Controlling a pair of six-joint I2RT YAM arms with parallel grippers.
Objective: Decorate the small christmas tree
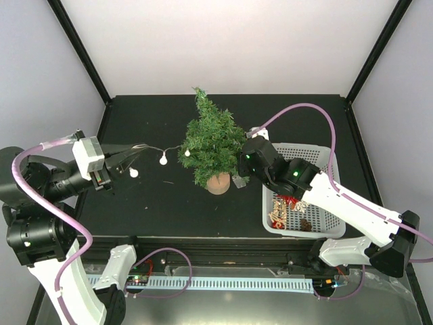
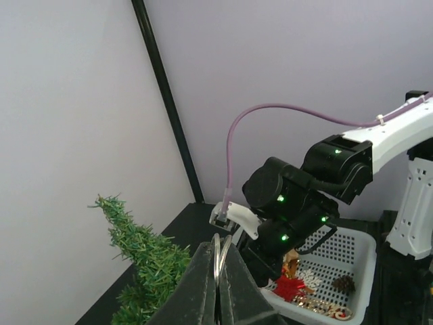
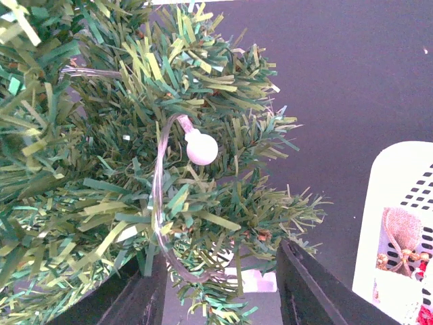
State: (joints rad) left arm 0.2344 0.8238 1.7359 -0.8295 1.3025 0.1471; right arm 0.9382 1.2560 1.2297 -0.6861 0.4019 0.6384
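The small christmas tree stands mid-table, and the step in hand is winding the light string onto it. The left gripper is pinched shut on the wire out to the tree's left, while the right gripper, jaws apart, sits at the lower branches where a loop and a bulb lie lodged. Next, I judge, the right arm must back out without snagging that loop

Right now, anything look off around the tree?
Nothing spilled or broken. The light string is only partly on the small christmas tree: the rest spans the air to the left hand, with bulbs hanging clear of the branches. The tree's tip looks bent sideways.
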